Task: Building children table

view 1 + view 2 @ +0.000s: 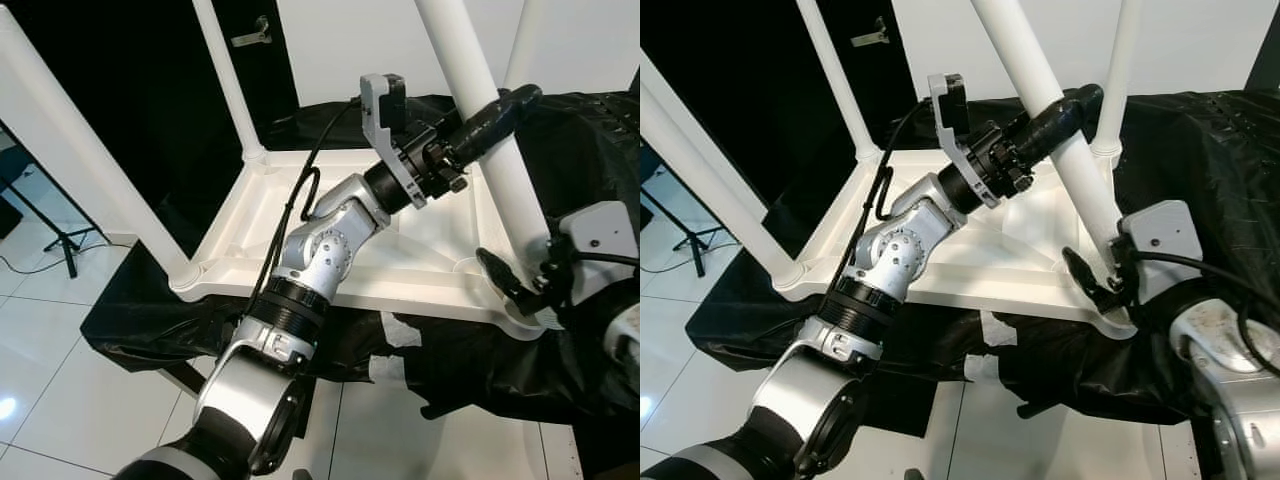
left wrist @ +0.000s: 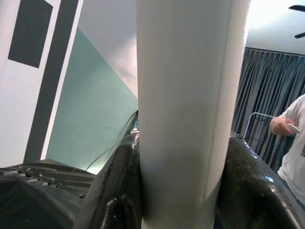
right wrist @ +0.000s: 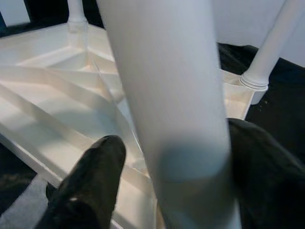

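Observation:
A white children's table (image 1: 300,225) lies upside down on a black-covered surface, its legs pointing up. My left gripper (image 1: 495,118) is shut on the near-right table leg (image 1: 478,85) about halfway up. In the left wrist view that leg (image 2: 186,109) sits tight between the black fingers (image 2: 119,191). My right gripper (image 1: 520,288) is low at the same leg's socket, at the table's near-right corner. Its fingers stand open on either side of the leg (image 3: 176,105). One finger (image 3: 93,181) sits slightly off the leg, and the other rests against it.
Three more white legs stand up: near left (image 1: 80,160), far left (image 1: 228,80) and far right (image 1: 520,45). Black cloth (image 1: 480,370) drapes over the support's edge. On the tiled floor at left stands a tripod (image 1: 60,235). A person (image 2: 293,143) is in the background.

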`<state>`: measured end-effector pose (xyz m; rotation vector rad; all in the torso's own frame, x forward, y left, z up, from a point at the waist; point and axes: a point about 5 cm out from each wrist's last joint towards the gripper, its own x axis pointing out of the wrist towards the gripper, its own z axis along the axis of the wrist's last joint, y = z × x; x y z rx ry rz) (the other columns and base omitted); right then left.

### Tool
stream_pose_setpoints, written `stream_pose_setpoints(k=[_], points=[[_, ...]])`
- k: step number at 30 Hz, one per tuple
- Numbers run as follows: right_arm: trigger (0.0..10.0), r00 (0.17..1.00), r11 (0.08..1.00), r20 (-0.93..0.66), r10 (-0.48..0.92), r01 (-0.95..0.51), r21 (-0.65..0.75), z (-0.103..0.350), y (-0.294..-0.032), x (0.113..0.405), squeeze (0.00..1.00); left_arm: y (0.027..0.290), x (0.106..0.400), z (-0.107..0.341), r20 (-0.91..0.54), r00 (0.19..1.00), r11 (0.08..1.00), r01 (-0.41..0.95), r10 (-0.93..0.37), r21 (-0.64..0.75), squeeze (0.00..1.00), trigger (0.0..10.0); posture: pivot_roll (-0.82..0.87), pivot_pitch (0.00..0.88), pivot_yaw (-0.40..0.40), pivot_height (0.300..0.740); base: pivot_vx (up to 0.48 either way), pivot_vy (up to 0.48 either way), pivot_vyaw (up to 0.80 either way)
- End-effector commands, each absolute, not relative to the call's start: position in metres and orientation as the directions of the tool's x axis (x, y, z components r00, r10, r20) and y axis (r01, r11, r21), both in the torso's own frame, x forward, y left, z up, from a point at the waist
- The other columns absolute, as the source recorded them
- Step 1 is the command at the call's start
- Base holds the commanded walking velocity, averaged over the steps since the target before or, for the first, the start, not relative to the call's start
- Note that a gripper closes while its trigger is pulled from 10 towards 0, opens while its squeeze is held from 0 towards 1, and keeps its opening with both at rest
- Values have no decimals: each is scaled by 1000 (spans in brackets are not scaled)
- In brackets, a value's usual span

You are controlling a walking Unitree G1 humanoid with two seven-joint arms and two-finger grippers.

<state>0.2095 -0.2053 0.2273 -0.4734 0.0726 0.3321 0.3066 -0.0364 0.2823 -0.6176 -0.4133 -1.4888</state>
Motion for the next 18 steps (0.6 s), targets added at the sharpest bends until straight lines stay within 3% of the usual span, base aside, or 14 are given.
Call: stream_pose_setpoints(k=[1,11,12,13,15,16,18], points=[[78,930,822,-171,326,-368,-435,229,-205,207,0,-52,290,270,611,-70,-159,983,-789,-93,0,0,-84,0,122,740,0,0,0],[0,923,803,-232,307,-382,-458,228,-212,206,0,-53,290,269,603,-61,-136,988,-795,-79,0,275,-87,0,124,740,0,0,0],[0,927,813,-230,297,-371,-449,226,-213,207,0,-53,290,269,602,-58,-126,989,-796,-71,0,10000,-89,0,126,740,0,0,0],[0,929,823,-223,294,-365,-435,224,-211,209,0,-53,289,269,604,-62,-129,989,-794,-67,67,10000,-89,0,126,740,0,0,0],[0,931,829,-218,294,-362,-426,222,-209,209,0,-53,289,269,606,-66,-132,989,-793,-66,67,10000,-89,0,127,740,0,0,0],[0,931,836,-209,300,-362,-412,221,-205,210,0,-52,288,269,611,-76,-144,988,-788,-63,1000,10000,-90,0,128,740,0,0,0],[0,934,850,-185,304,-354,-390,219,-199,212,0,-51,286,271,626,-89,-159,986,-775,-57,1000,10000,-88,0,130,740,0,0,0]])
